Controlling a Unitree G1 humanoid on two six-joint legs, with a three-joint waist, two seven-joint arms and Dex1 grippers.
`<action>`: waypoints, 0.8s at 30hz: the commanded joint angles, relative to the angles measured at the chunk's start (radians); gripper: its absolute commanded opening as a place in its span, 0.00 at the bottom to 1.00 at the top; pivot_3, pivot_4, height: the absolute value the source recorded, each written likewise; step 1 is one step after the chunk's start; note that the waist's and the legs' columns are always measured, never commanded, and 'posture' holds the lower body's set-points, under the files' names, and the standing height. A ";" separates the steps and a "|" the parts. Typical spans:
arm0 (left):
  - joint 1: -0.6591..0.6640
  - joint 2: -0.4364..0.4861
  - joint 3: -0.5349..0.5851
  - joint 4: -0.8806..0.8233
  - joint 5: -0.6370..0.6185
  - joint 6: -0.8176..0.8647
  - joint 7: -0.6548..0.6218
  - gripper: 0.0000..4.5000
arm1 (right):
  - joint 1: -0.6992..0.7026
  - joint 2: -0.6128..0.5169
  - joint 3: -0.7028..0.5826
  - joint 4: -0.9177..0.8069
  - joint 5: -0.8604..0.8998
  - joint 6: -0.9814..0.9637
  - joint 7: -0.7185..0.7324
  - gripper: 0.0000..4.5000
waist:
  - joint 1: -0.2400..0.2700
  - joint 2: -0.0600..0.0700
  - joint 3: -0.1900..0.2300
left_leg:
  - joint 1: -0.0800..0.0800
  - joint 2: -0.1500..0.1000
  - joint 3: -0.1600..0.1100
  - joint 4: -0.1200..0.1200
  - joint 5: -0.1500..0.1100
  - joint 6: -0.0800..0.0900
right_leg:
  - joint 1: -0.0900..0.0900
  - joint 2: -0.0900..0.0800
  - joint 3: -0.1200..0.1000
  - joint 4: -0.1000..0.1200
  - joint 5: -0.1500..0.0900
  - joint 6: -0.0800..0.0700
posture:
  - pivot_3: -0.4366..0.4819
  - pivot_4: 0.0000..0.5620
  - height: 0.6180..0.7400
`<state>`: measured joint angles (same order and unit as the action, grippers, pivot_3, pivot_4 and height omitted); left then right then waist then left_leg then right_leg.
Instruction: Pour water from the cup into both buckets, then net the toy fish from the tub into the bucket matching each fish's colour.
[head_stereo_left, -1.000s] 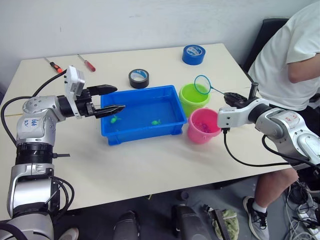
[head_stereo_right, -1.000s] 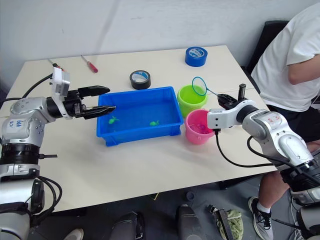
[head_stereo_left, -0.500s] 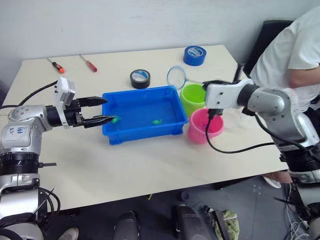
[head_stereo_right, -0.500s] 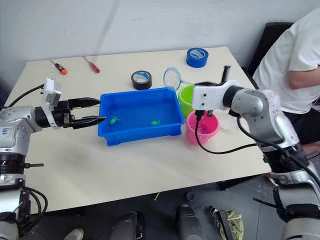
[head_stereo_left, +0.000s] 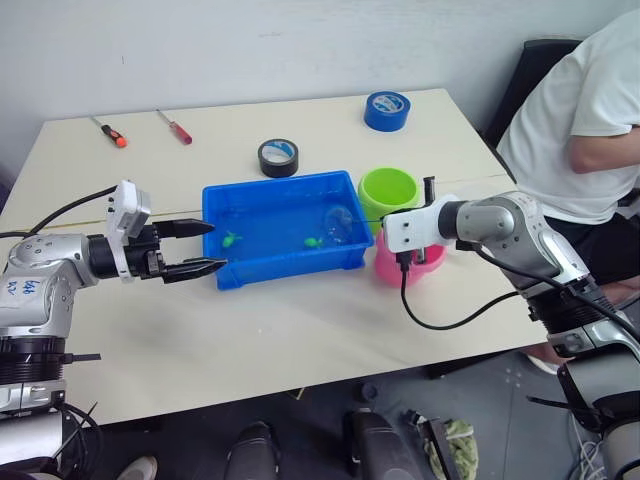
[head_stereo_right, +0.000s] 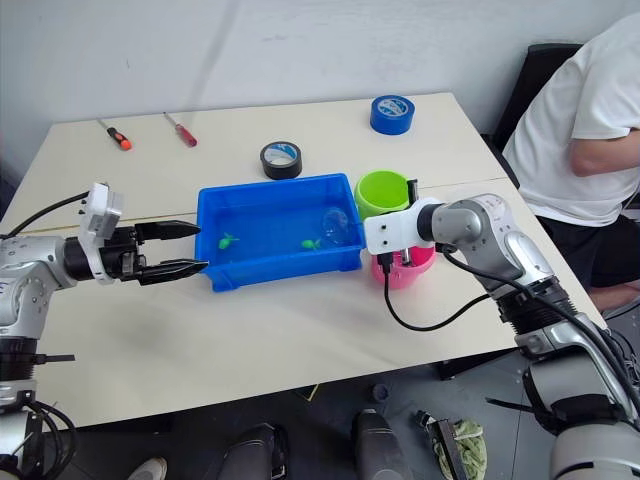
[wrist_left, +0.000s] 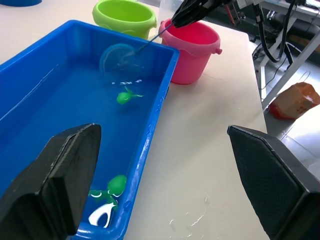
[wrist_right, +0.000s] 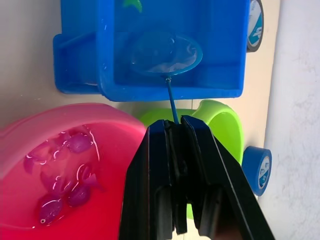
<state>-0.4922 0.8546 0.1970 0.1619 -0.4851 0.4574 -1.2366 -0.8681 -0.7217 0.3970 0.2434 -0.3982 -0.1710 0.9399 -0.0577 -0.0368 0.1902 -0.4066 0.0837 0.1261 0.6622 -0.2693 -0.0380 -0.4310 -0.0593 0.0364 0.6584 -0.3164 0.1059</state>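
Note:
The blue tub holds water and two green toy fish. The net has its hoop dipped into the tub's right end, close to one green fish. My right gripper is shut on the net's thin handle, above the pink bucket. That bucket holds several purple fish in water. The green bucket stands just behind it. My left gripper is open and empty, just off the tub's left wall. The cup is only partly in view.
A black tape roll and a blue tape roll lie behind the tub. Two screwdrivers lie at the far left. A person in a white shirt sits at the table's right end.
My right gripper has swung the net from over the green bucket to the tub and lowered the hoop into the water. My left gripper has drawn back left, off the tub's edge.

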 joint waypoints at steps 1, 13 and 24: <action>0.014 0.017 0.040 -0.046 -0.027 0.003 0.008 0.98 | 0.009 0.041 0.006 -0.032 0.043 0.033 0.062 0.00 | -0.002 0.000 0.000 | 0.000 0.000 0.000 0.000 0.000 0.000 | 0.000 0.000 0.000 0.000 0.000 0.000 | 0.48 0.27 0.92; 0.063 0.005 0.075 -0.128 -0.062 0.033 0.068 0.98 | 0.009 0.255 -0.113 -0.169 0.342 0.691 0.203 0.00 | 0.002 0.000 0.000 | 0.000 0.000 -0.001 0.001 0.000 0.000 | 0.001 0.000 0.000 0.002 0.000 0.000 | 0.48 0.27 0.92; 0.043 0.003 0.079 -0.118 -0.065 0.024 0.092 0.98 | -0.058 0.265 -0.249 -0.241 0.581 1.122 0.169 0.00 | 0.002 0.000 0.000 | 0.000 0.000 -0.001 0.000 -0.002 0.002 | 0.000 0.000 -0.001 0.001 0.000 0.000 | 0.48 0.27 0.92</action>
<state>-0.4295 0.8534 0.2517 0.0515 -0.5292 0.4958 -1.1464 -0.9025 -0.4570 0.1847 0.0392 0.1396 0.9192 1.1175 -0.0555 -0.0368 0.1902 -0.4067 0.0840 0.1249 0.6624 -0.2712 -0.0356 -0.4309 -0.0592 0.0355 0.6591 -0.3166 0.1055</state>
